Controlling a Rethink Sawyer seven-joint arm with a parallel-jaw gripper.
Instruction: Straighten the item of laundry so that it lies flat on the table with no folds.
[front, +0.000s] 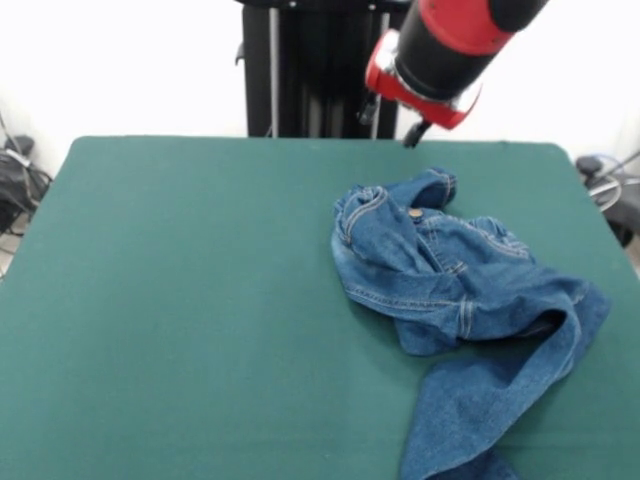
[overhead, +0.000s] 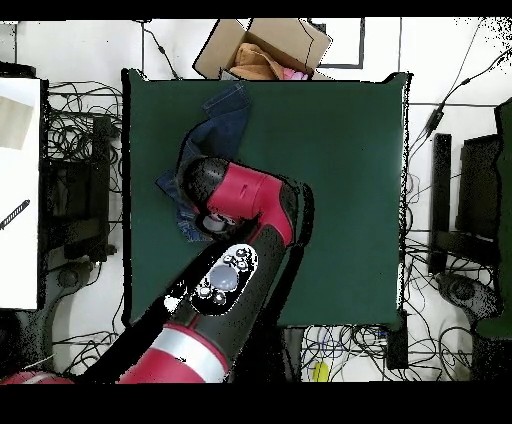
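Note:
The blue denim jeans (front: 450, 285) lie crumpled on the right half of the green table (front: 190, 300). The waist with its metal button is bunched toward the far side. One leg is folded and runs to the near edge. The red and black arm (front: 445, 50) hangs above the far edge, just behind the waist. Both dark fingertips of my gripper (front: 413, 133) show below the arm, clear of the jeans. In the overhead view the arm (overhead: 245, 205) covers part of the jeans (overhead: 215, 125) on the table (overhead: 340, 180), and the gripper is hidden.
The black pedestal (front: 310, 70) stands behind the table's far edge. An open cardboard box (overhead: 265, 48) with cloth inside sits beyond the table's opposite edge in the overhead view. Cables (overhead: 70, 130) and stands surround the table on the floor.

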